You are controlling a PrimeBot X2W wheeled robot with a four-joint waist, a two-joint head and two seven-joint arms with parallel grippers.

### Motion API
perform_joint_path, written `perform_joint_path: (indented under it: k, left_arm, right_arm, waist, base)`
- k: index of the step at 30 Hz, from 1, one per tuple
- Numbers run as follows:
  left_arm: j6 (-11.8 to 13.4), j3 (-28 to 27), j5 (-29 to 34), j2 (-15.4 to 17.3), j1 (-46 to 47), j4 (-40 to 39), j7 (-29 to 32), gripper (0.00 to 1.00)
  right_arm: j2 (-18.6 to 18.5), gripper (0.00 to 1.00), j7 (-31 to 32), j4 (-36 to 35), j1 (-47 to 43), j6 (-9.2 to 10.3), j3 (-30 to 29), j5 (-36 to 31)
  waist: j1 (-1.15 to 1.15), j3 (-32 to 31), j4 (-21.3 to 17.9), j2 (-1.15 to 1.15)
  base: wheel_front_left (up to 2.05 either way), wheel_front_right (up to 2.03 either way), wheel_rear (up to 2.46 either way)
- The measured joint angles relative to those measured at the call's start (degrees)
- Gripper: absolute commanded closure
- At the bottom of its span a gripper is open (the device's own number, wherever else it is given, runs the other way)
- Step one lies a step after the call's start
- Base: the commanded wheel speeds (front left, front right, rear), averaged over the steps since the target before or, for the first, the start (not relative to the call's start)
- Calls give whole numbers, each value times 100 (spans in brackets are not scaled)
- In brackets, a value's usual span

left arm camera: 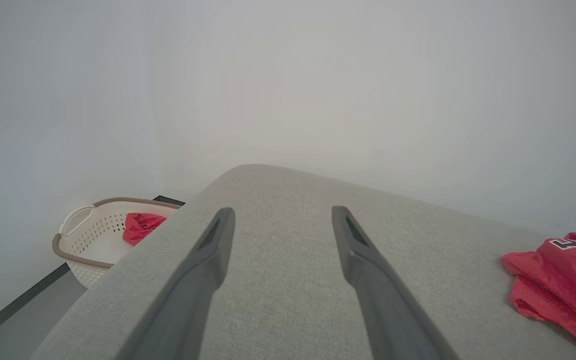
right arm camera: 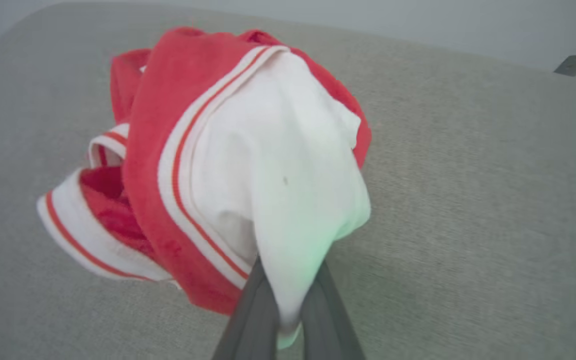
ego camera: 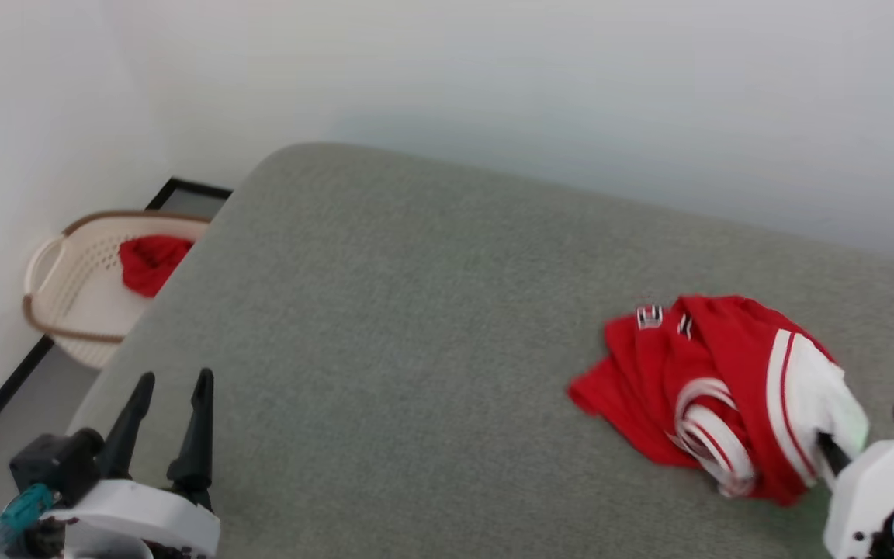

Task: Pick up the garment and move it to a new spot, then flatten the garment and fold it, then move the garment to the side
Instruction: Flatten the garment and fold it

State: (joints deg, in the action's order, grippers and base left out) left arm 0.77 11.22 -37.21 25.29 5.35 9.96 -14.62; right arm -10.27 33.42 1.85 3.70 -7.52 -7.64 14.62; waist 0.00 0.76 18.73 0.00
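Note:
The garment [ego camera: 695, 380] lies bunched on the right of the grey padded surface [ego camera: 416, 310]; it is red with a white sleeve, striped trim and a bit of lettering showing. My right gripper [ego camera: 831, 449] is shut on the white sleeve at the heap's near right edge. In the right wrist view both fingers [right arm camera: 253, 315] pinch a fold of that sleeve, and the garment [right arm camera: 193, 150] rises a little toward the grip [right arm camera: 290, 280]. My left gripper [ego camera: 174, 380] hovers open and empty at the lower left, far from the garment [left arm camera: 563, 280], its fingers [left arm camera: 283, 212] spread wide.
A cream laundry basket [ego camera: 43, 264] stands on the floor off the surface's left edge, with a small plain red cloth [ego camera: 150, 262] in it; the left wrist view also shows the basket [left arm camera: 88, 235]. White walls close the back and left. The surface has rounded corners.

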Motion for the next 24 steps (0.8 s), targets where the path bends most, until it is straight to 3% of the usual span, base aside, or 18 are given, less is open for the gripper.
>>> perform_joint_path:
  k: [10, 12, 13, 14, 24]
  left_arm:
    - [74, 29, -11, 43, -189, -188, 73, 0]
    - [74, 47, -11, 41, -191, -196, 76, 0]
    - [75, 62, -11, 37, -190, -198, 82, 0]
    - [78, 69, -11, 32, -190, -200, 82, 0]
    - [129, -13, -48, 42, -262, -244, 53, 0]
  right_arm:
    - [-268, 97, 194, -63, -255, 0, -689, -69]
    - [-278, 68, 187, -23, -315, 1, -714, -68]
    - [-278, 47, 159, 32, -370, 1, -723, -68]
    - [-265, 3, 108, 87, -413, 1, -736, -66]
    - [-174, 0, -305, 487, -424, 1, -559, 2]
  waist:
    - [0, -345, -473, 0]
    - [0, -363, -505, 0]
    - [0, -377, -534, 0]
    - [0, -386, -559, 0]
    - [0, -361, -769, 0]
  base:
    - [0, 0, 0]
    - [0, 0, 0]
    - [0, 0, 0]
    - [0, 0, 0]
    - [0, 0, 0]
